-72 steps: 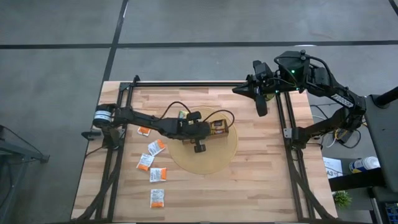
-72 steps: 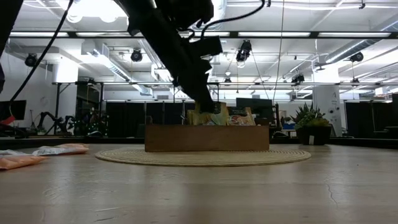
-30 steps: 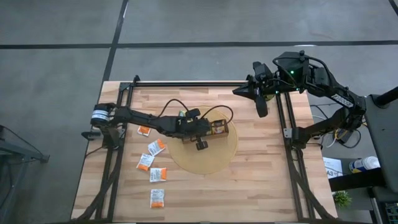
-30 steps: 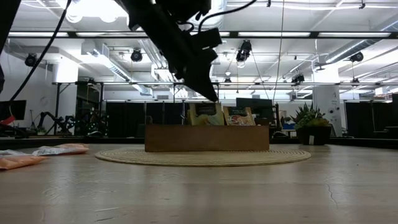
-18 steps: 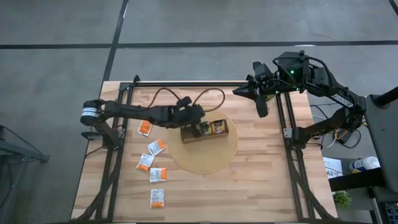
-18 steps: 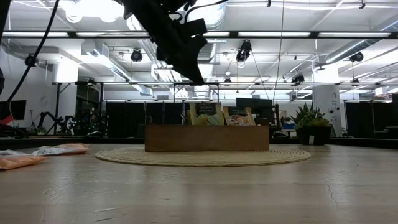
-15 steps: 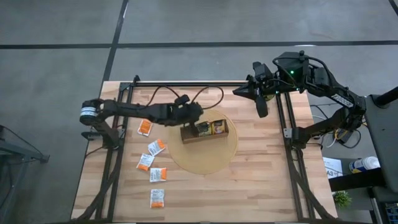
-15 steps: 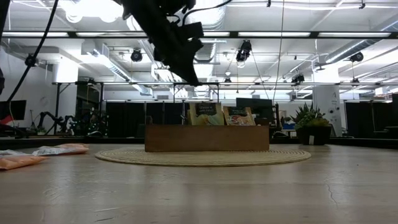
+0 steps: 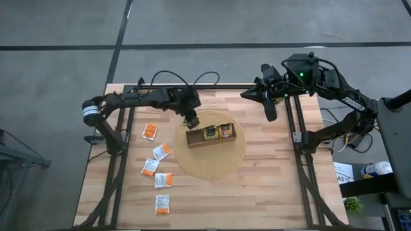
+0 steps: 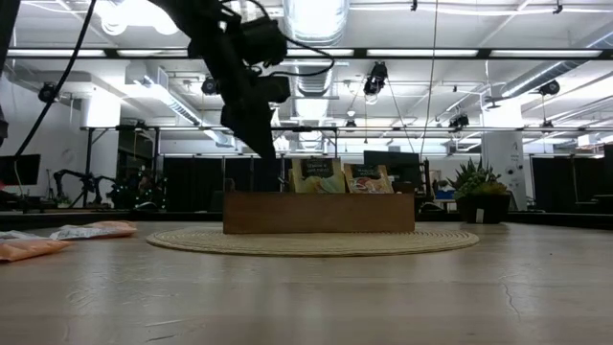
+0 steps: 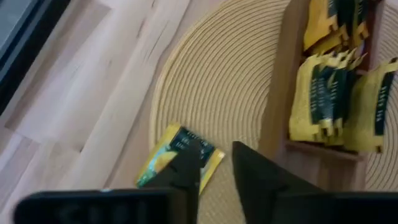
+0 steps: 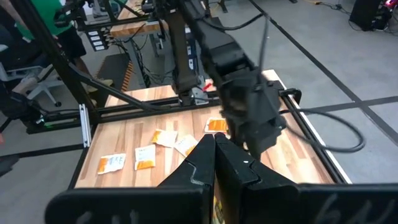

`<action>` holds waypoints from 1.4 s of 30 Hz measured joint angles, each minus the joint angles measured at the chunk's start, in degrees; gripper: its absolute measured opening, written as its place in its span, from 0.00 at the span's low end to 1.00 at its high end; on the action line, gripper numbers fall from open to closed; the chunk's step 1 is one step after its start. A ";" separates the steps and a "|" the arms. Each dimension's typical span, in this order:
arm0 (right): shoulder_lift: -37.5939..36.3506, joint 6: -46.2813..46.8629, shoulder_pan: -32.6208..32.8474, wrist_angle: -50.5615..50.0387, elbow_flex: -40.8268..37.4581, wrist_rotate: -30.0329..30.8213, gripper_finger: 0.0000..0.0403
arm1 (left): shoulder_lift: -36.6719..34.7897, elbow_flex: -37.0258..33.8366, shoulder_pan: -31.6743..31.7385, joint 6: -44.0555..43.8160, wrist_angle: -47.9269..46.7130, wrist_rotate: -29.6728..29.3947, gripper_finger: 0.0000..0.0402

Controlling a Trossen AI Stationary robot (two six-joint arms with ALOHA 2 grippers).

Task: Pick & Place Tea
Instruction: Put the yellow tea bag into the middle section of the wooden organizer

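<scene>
- Here, the left gripper hangs above the far-left edge of the round woven straw mat, its fingers slightly parted and holding nothing.
- A yellow-green paper tea sachet with a dark label lies flat on the mat just beside the brown wooden three-compartment tray.
- More yellow sachets stand upright in the tray.
- Five white-and-orange sachets lie scattered on the pale wooden table, left of the mat.
- The right gripper waits closed at the table's far-right corner, empty.
</scene>
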 joint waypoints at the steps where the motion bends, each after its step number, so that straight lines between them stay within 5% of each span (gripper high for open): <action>1: 0.00 0.00 0.00 -0.09 0.00 0.00 0.02 | 0.04 0.00 0.87 0.87 -0.43 0.86 0.25; 11: 0.01 -1.25 0.00 -1.69 0.00 0.02 0.02 | 5.29 -0.02 4.47 12.55 -4.66 4.42 0.52; 18: 0.00 -1.29 0.00 -1.69 0.00 0.02 0.02 | 10.00 -0.02 5.91 18.73 -4.68 4.36 0.53; 42: 0.00 -1.49 0.00 -2.52 -0.04 0.06 0.02 | 16.82 1.48 9.92 17.68 -3.49 0.73 0.53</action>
